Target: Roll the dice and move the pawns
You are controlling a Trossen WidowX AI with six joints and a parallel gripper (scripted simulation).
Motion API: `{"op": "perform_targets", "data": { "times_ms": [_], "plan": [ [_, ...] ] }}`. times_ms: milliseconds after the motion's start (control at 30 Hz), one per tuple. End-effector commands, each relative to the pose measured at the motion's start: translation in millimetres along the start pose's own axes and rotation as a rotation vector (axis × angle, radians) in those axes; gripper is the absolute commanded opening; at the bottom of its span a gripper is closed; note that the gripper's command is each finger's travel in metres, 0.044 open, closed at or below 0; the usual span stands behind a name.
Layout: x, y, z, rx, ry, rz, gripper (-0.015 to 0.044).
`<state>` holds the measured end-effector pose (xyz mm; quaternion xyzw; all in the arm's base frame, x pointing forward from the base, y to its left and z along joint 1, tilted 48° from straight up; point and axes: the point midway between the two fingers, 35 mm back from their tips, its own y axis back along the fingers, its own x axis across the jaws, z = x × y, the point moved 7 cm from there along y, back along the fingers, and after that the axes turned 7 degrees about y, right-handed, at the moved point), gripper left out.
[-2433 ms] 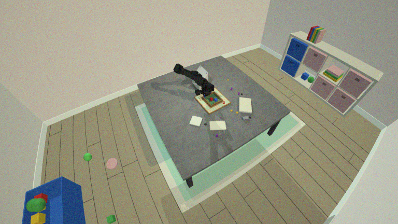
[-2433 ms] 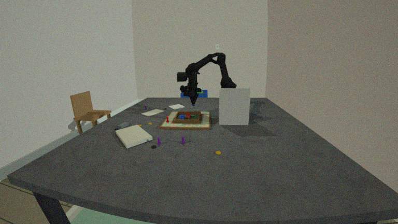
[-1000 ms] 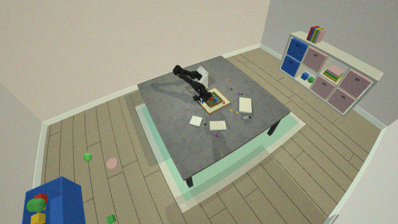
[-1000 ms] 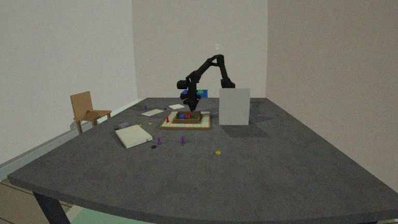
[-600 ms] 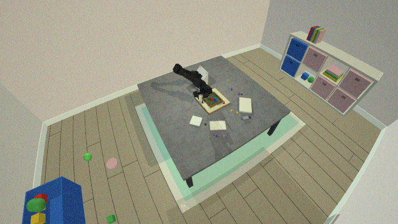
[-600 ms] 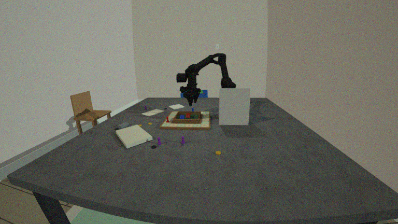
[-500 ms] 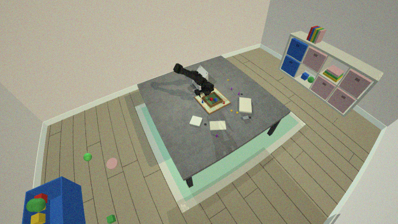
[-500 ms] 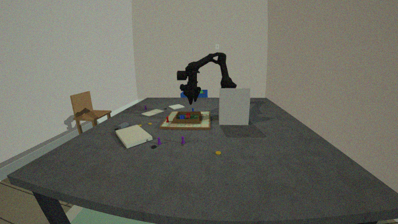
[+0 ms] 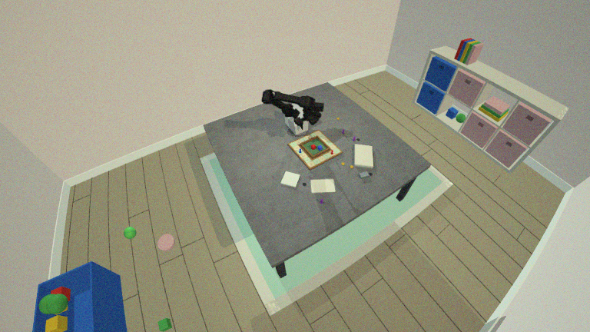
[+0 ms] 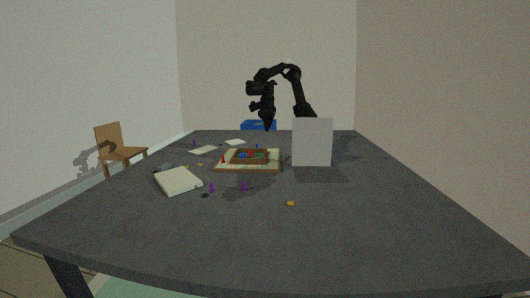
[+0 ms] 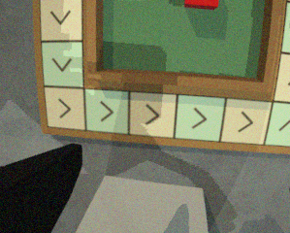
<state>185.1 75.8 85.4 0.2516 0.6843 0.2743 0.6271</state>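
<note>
The red die (image 9: 313,147) (image 10: 250,153) (image 11: 201,4) and the blue die (image 9: 319,147) (image 10: 242,155) lie in the green-floored tray (image 10: 250,161) (image 11: 178,84) in the middle of the board (image 10: 246,170) (image 11: 159,140). The blue pawn (image 9: 299,151) (image 10: 257,145) stands on the board's left side in the top view. The red pawn (image 9: 332,152) (image 10: 223,159) stands near the right corner there. My gripper (image 10: 266,128) (image 11: 190,170) is open and empty, above the table beside the board. Neither pawn shows in the wrist view; the dice numbers are unreadable.
A tall white box (image 10: 312,141) (image 11: 140,206) stands close to the board, below my gripper in the wrist view. Purple pawns (image 9: 343,131) (image 10: 212,187), yellow discs (image 9: 338,118) (image 10: 290,203), a thick pale book (image 9: 363,155) (image 10: 178,181) and pale cards (image 9: 323,185) lie around the board.
</note>
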Motion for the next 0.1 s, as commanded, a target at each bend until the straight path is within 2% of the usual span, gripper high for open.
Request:
{"op": "perform_targets", "data": {
  "times_ms": [0,67],
  "plan": [
    [-0.8,0.6,1.4,-0.007,-0.001,0.001,0.044],
    [-0.8,0.6,1.4,-0.007,-0.001,0.001,0.044]
  ]
}}
